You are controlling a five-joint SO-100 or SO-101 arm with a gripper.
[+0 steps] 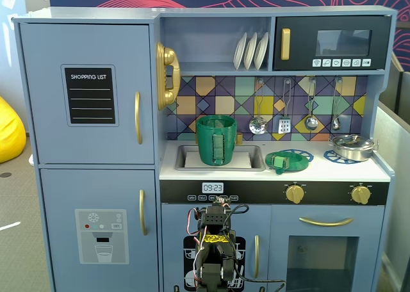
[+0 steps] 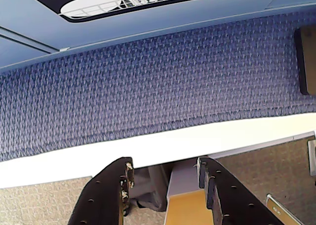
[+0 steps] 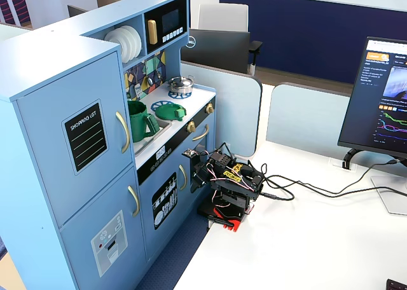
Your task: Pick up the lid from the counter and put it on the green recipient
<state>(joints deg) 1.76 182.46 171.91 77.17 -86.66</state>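
Observation:
The green lid [image 1: 280,160] lies flat on a blue burner ring on the toy kitchen counter, right of the sink; it also shows in a fixed view [image 3: 170,111]. The tall green pot [image 1: 216,139] stands upright in the sink with its ribbed strap to the front, and shows in the other fixed view [image 3: 137,121]. My arm [image 1: 214,253] is folded low in front of the kitchen's lower doors, far below the counter [image 3: 226,182]. In the wrist view my gripper [image 2: 165,167] is open and empty, pointing down past the white table edge at blue carpet.
A silver metal pot [image 1: 352,146] sits on the right burner. Utensils [image 1: 285,122] hang on the back wall above the counter. The arm stands on a white table [image 3: 305,239] with cables and a monitor [image 3: 381,99] to the right.

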